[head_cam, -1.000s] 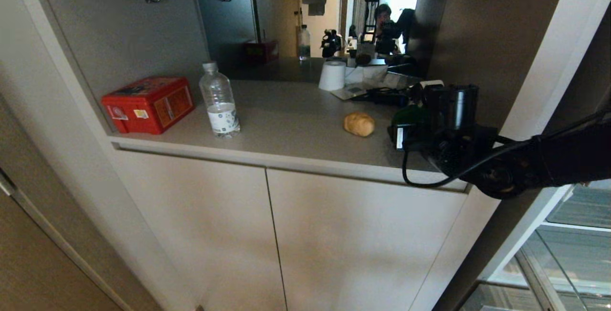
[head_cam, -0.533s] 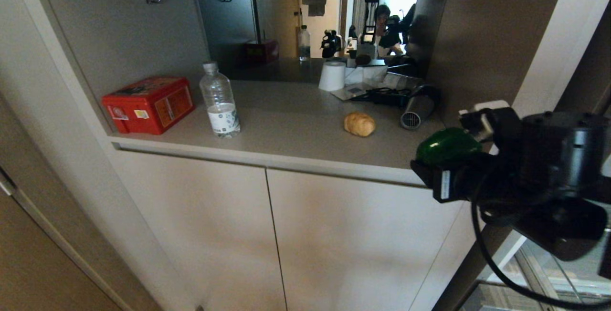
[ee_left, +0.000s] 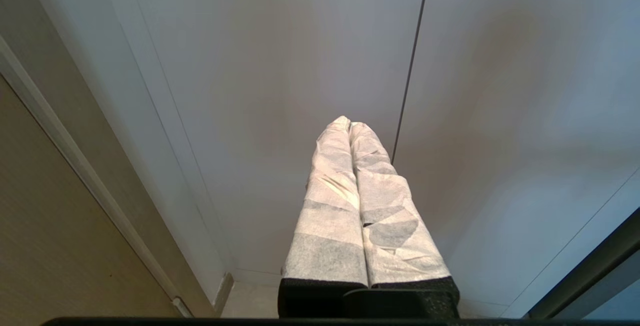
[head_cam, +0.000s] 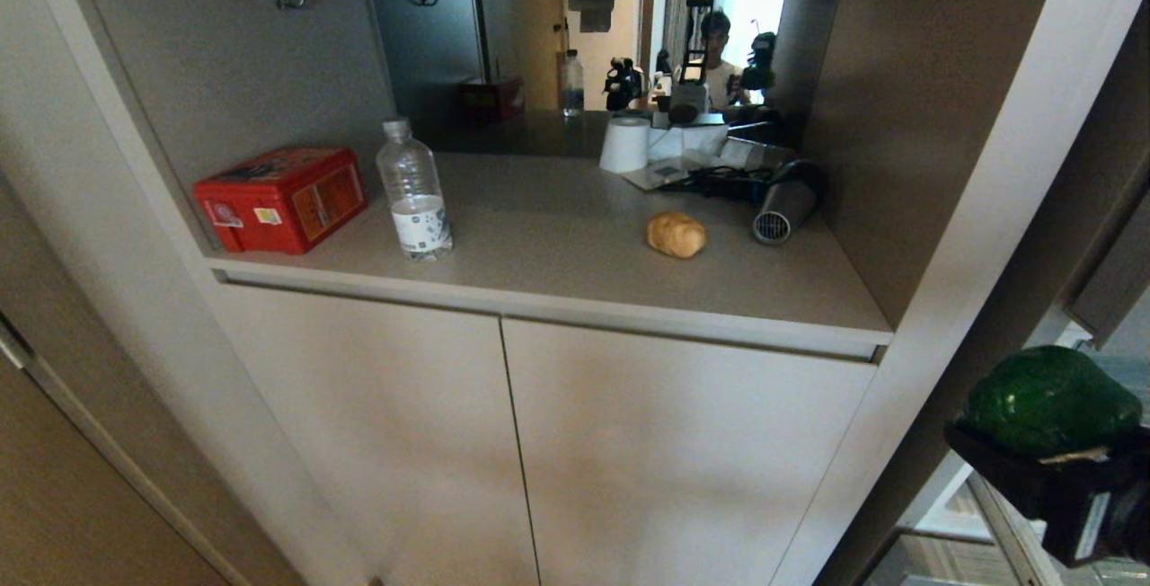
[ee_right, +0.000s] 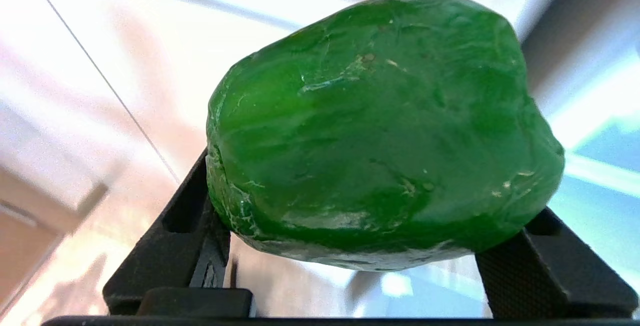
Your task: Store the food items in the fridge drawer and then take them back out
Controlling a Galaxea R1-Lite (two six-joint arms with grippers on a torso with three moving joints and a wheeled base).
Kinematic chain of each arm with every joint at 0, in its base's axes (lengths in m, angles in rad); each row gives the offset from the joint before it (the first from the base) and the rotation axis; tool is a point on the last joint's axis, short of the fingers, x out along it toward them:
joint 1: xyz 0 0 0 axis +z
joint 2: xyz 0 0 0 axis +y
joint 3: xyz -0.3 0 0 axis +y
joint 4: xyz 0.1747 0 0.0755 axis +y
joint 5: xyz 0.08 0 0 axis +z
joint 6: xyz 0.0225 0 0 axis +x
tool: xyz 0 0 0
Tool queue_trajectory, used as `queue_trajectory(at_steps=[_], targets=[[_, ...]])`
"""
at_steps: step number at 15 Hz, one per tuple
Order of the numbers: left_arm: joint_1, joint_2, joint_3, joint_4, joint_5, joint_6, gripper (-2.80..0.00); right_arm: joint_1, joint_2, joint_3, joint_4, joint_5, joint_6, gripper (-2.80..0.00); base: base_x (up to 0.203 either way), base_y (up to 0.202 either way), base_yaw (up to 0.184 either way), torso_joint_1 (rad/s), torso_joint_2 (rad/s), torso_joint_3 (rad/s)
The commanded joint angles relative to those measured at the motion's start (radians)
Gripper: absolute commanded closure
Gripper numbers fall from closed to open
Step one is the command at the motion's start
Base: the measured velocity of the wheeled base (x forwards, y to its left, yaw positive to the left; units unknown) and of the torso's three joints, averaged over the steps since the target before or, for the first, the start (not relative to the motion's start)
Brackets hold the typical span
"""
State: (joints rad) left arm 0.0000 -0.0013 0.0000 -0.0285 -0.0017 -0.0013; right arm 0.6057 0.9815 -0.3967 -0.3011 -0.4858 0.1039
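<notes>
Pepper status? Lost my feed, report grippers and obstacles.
Right gripper shut on pepper, low right of the counter. Left gripper shut, empty, by the cabinet doors. Roll on counter. Nothing in the way.

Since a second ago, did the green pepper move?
Yes. The green pepper, held in the right gripper, went from above the counter down to the right, below its front edge.
</notes>
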Motion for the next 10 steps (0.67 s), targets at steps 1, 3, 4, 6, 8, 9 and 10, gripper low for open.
queue_trajectory(at_steps=[1,3,4,6,8,9,10], targets=[[0.000,0.000,0.011,-0.001,-0.001,0.000,0.00,-0.062,-0.119,0.012,0.137,-0.016,0.046,0.00,0.000,0.000,0.000,0.000,0.00,0.000],[0.000,0.000,0.011,-0.001,0.000,0.000,0.00,-0.171,-0.143,0.018,0.184,-0.020,0.059,0.00,0.000,0.000,0.000,0.000,0.00,0.000],[0.000,0.000,0.011,-0.001,0.000,0.000,0.00,-0.242,-0.157,0.017,0.200,-0.022,0.062,0.00,0.000,0.000,0.000,0.000,0.00,0.000],[0.000,0.000,0.011,-0.001,0.000,0.000,0.00,-0.356,-0.180,0.014,0.241,-0.038,0.061,0.00,0.000,0.000,0.000,0.000,0.00,0.000],[0.000,0.000,0.011,-0.001,0.000,0.000,0.00,-0.522,-0.188,0.006,0.329,-0.110,0.059,0.00,0.000,0.000,0.000,0.000,0.00,0.000],[0.000,0.000,0.011,-0.001,0.000,0.000,0.00,-0.590,-0.189,0.002,0.386,-0.146,0.057,0.00,0.000,0.000,0.000,0.000,0.00,0.000],[0.000,0.000,0.011,-0.001,0.000,0.000,0.00,-0.650,-0.186,-0.007,0.474,-0.175,0.056,0.00,0.000,0.000,0.000,0.000,0.00,0.000]])
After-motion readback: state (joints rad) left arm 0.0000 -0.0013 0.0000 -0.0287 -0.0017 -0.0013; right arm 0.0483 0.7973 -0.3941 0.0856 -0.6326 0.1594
